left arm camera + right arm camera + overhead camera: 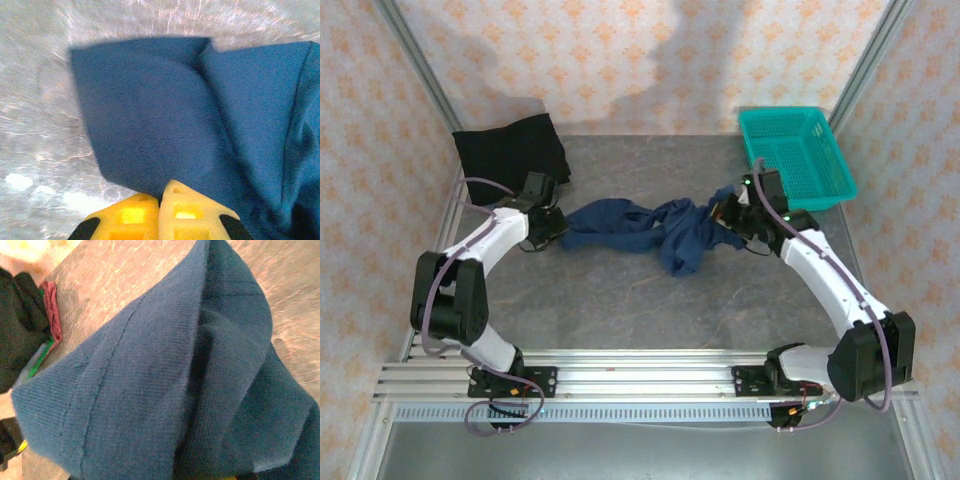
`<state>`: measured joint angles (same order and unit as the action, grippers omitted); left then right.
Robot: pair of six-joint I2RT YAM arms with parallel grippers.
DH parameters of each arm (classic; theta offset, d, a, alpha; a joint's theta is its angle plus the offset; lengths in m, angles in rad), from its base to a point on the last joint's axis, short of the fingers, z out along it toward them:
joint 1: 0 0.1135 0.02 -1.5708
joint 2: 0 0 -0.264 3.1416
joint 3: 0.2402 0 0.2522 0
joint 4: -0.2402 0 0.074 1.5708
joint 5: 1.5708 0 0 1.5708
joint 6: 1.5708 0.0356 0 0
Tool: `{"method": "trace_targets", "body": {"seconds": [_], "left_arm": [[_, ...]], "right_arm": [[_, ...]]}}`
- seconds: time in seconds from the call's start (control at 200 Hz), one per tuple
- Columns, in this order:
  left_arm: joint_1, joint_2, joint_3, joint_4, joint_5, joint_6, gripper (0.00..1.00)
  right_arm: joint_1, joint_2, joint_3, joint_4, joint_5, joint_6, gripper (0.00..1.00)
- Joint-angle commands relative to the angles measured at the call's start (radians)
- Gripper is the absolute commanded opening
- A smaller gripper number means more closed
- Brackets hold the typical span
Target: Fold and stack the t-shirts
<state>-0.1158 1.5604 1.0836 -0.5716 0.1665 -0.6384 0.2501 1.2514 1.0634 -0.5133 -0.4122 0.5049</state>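
**Navy t-shirt** (650, 228). The step in hand is judged to be opening the garment flat before any fold.
- Draw the two held ends apart along the table (620, 310), parallel to its near edge, until the twisted middle unwinds.
- Hold both ends low and level so the cloth settles without fresh creases.
- Pull gently, because knit fabric stretches and can slip out of a shallow pinch.
- Let go only when the body lies flat.

**Condition.** The shirt lies across the middle of the table as a twisted band running left to right. A bunched lobe sags toward the near edge, just right of centre. No print is visible. Up close the cloth is fine-ribbed blue, with a stitched hem at the right end.

**Left gripper** (161, 200). The yellow fingers (132, 217) are pressed together on the shirt's left end.

**Right gripper** (732, 212). It sits at the shirt's right end, where the cloth is raised off the table. Cloth covers the fingers in the wrist view, so a closed hold on the shirt is probable, not confirmed.

**Black t-shirt** (510, 150). It lies folded at the far left corner.

**Basket** (790, 112). It stands at the far right corner, just beyond the right gripper.
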Motion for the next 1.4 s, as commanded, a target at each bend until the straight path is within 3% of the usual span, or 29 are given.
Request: {"method": "trace_targets", "body": {"seconds": [0.0, 0.345, 0.42, 0.485, 0.525, 0.61, 0.706, 0.826, 0.871, 1.001, 1.201, 1.396], "left_arm": [[0.034, -0.072, 0.033, -0.078, -0.085, 0.062, 0.00], [0.125, -0.203, -0.009, -0.109, -0.073, 0.098, 0.00], [0.125, -0.244, -0.056, -0.082, -0.044, 0.098, 0.00], [0.124, -0.279, -0.122, -0.035, 0.019, 0.076, 0.00], [0.123, -0.288, -0.175, 0.009, 0.087, 0.055, 0.00], [0.109, -0.284, -0.264, 0.046, 0.163, 0.004, 0.32], [0.071, -0.361, -0.319, 0.001, 0.120, -0.052, 0.50], [0.037, -0.573, -0.327, -0.102, 0.046, -0.107, 0.78], [0.038, -0.639, -0.313, -0.167, 0.010, -0.114, 0.85], [0.041, -0.740, -0.310, -0.261, 0.018, -0.125, 0.93], [0.064, -0.600, -0.368, -0.276, 0.081, -0.103, 0.93], [0.098, -0.476, -0.401, -0.134, 0.102, -0.067, 0.91]], "right_arm": [[-0.058, -0.060, 0.043, -0.106, -0.037, -0.012, 0.00], [-0.159, -0.198, -0.039, -0.332, 0.004, -0.012, 0.02], [-0.169, -0.228, -0.099, -0.353, 0.019, 0.003, 0.15], [-0.180, -0.239, -0.154, -0.384, 0.051, 0.033, 0.18], [-0.185, -0.238, -0.189, -0.389, 0.058, 0.051, 0.33], [-0.187, -0.234, -0.242, -0.362, 0.056, 0.069, 0.45], [-0.187, -0.243, -0.251, -0.321, 0.022, 0.062, 0.54], [-0.178, -0.291, -0.227, -0.198, -0.179, 0.025, 0.61], [-0.156, -0.303, -0.230, -0.145, -0.238, 0.027, 0.65], [-0.017, -0.251, -0.225, -0.065, -0.302, 0.034, 0.67], [0.315, -0.082, -0.153, -0.022, -0.137, 0.027, 0.67], [0.437, 0.108, -0.130, 0.093, -0.030, 0.087, 0.67]]}}
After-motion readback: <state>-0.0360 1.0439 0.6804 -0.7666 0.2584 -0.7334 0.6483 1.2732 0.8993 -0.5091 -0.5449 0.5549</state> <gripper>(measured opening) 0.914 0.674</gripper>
